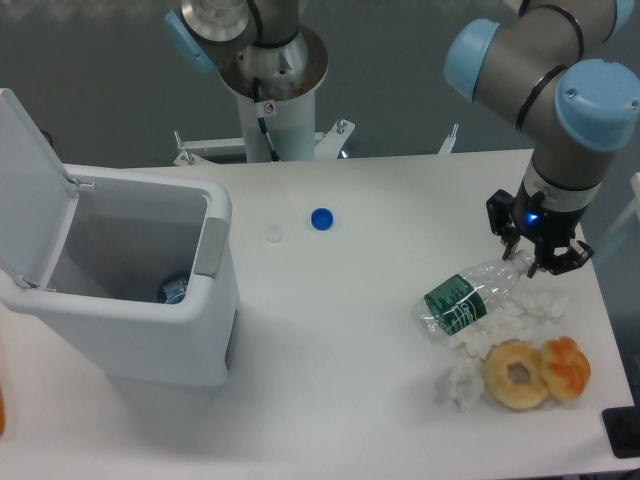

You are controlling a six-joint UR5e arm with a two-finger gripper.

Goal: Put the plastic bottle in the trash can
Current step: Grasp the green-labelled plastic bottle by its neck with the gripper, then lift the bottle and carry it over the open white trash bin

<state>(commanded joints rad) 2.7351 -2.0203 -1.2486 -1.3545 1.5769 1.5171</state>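
The plastic bottle point(468, 295) hangs from my gripper above the right of the white table, clear and dented, with a dark green label; its neck end points up-right. My gripper point(533, 260) points down over that neck end, its dark fingers on either side of it. The jaws are closed on the neck and hold the bottle. The trash can point(215, 250) stands at the far left with its hinged lid point(28, 180) swung up and open. It is far from the gripper.
A small blue cap point(321, 218) and a small white disc point(274, 234) lie mid-table. Crumpled white paper point(463, 382), a bagel-like ring point(517, 375) and an orange piece point(567, 368) lie just below the bottle. A bluish item point(172, 290) lies inside the can. The arm's base post point(272, 110) stands at the back.
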